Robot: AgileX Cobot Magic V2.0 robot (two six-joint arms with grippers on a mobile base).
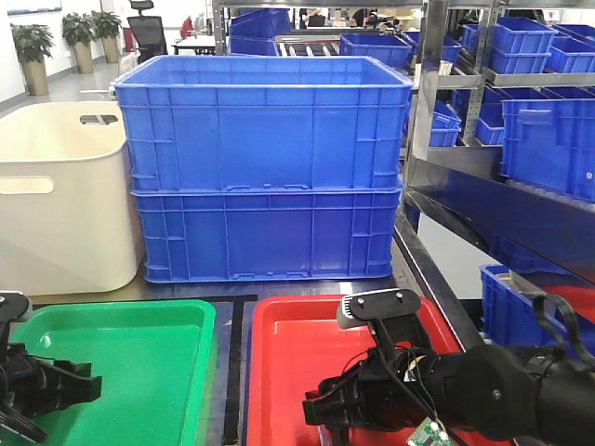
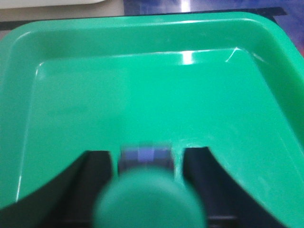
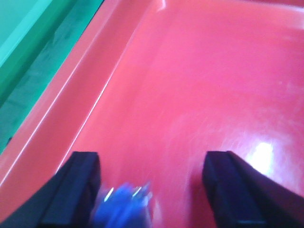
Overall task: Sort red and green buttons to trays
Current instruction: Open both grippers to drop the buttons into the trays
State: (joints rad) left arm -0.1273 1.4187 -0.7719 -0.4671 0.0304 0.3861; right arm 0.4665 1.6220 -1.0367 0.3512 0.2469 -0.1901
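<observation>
left gripper (image 2: 147, 190) pinches a green-capped button (image 2: 145, 159) over the green tray (image 2: 142, 95), open floor at twelve o'clock; right gripper (image 3: 152, 190) gapes.

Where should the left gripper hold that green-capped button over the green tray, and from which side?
By the squarish grey body under the round cap. In the left wrist view the button sits between the left gripper's fingers, cap toward the camera, above the green tray. The body's flat sides suit the pads; the cap would likely slip. Come from the cap end.

Left tool (image 1: 79, 388) closed, right tool (image 1: 321, 412) spread wide.
</observation>
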